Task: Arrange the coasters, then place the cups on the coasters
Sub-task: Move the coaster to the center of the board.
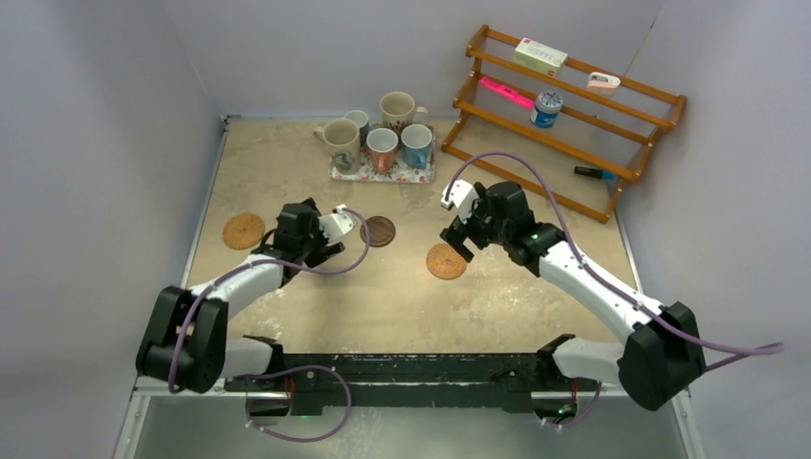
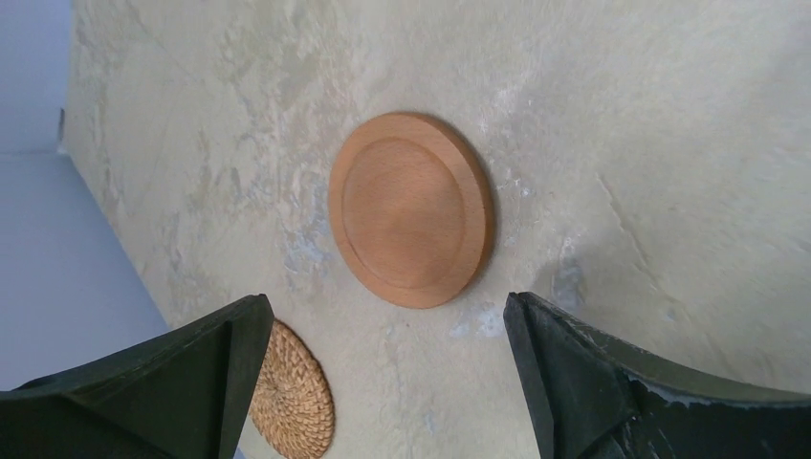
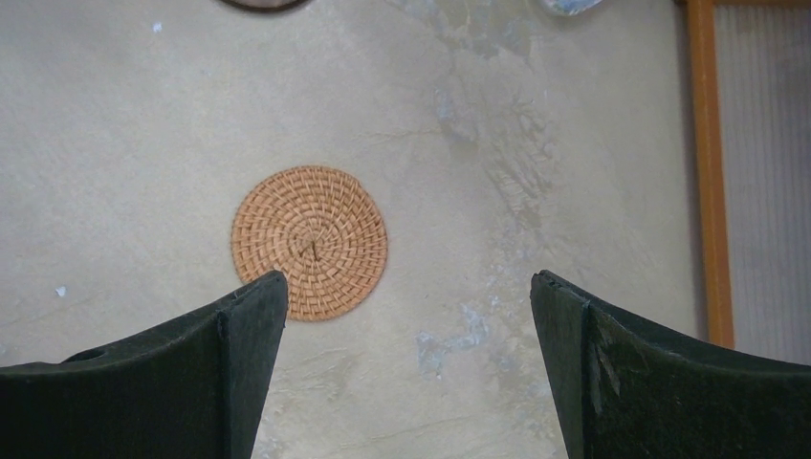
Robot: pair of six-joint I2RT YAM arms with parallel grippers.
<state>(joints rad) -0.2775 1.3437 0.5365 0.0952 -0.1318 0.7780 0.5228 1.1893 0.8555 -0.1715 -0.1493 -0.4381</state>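
Top external view: five cups stand bunched on a floral tray at the far edge of the worktop. A woven coaster lies at the left, a dark brown coaster near the middle, and a second woven coaster to its right. The left fingers, spread wide and empty, hang above a smooth wooden coaster. The right fingers, likewise spread and empty, hover well above the second woven coaster.
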